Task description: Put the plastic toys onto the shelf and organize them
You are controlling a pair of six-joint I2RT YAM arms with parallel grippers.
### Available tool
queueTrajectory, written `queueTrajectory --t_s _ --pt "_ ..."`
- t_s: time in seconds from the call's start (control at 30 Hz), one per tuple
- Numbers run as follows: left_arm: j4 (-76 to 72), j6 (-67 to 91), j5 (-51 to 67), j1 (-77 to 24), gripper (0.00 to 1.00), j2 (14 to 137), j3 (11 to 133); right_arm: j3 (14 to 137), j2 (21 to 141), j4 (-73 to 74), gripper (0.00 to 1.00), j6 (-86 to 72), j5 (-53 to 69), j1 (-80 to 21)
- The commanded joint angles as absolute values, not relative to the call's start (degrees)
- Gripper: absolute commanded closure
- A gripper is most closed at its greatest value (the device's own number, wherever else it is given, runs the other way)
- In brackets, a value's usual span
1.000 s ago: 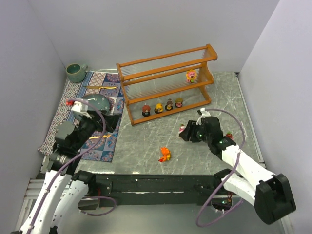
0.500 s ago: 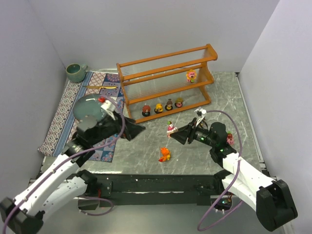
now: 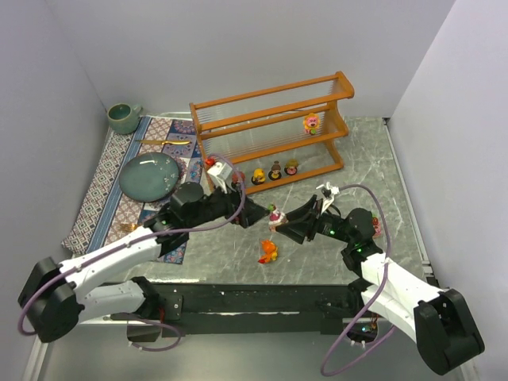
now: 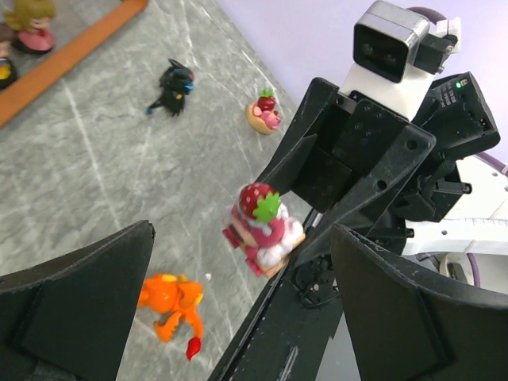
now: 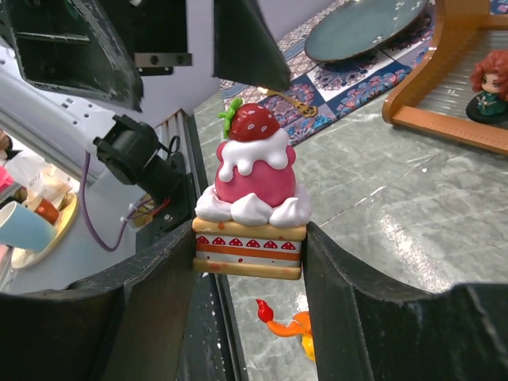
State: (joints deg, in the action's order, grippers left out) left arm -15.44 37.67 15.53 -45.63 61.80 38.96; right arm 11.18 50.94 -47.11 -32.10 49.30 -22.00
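The shelf carries four small toys in a row on its bottom tier (my left arm covers that row's left end) and a pink-and-yellow toy on the middle tier. My right fingers pinch the strawberry cake toy above the table, in front of the shelf. My left fingers are spread wide either side of it, not touching. An orange toy lies on the table. My left wrist view shows a black toy that I cannot find from above
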Motion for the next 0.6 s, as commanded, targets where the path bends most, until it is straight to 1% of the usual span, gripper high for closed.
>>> queueTrajectory --t_s 0.0,0.13,0.23,0.27,0.3,0.33,0.4,0.43,0.5,0.53,0.57 --pt "-23.29 38.58 15.99 -47.81 0.02 64.42 43.24 11.16 49.48 -53.26 0.94 -31.9 50.97 -22.5" --pt "-25.31 38.76 17.58 -49.57 0.06 68.45 44.21 10.81 50.27 -55.89 0.94 -32.61 51.59 -22.59" --pt "-26.1 38.67 17.84 -50.54 0.13 70.48 44.65 10.64 51.15 -58.0 0.94 -33.4 52.64 -22.76" --pt "-26.63 38.58 17.93 -50.97 0.18 70.92 44.65 10.46 51.33 -58.44 0.94 -33.83 52.73 -22.68" --pt "-26.8 38.58 17.58 -51.06 0.21 71.62 44.74 10.46 51.5 -58.97 0.94 -33.92 53.0 -22.68" --pt "-27.15 38.67 17.49 -51.15 0.26 71.98 44.74 10.37 51.76 -58.97 0.94 -33.93 52.91 -22.85" --pt "-27.86 38.67 17.67 -51.33 0.33 72.77 44.82 10.28 51.94 -59.06 0.94 -33.84 53.0 -22.76" --pt "-28.12 38.76 17.84 -51.5 0.44 72.86 44.82 10.2 52.03 -59.41 0.94 -33.84 53.0 -22.76" --pt "-28.56 38.67 18.1 -51.68 0.53 73.21 44.83 10.02 51.94 -59.33 0.93 -33.75 52.82 -22.76" --pt "-28.65 38.76 18.11 -51.77 0.63 73.3 44.82 10.02 51.86 -59.15 0.93 -33.58 52.91 -22.76" --pt "-28.74 38.67 18.11 -51.77 0.69 73.13 44.82 10.02 51.86 -59.06 0.93 -33.4 52.82 -22.85"
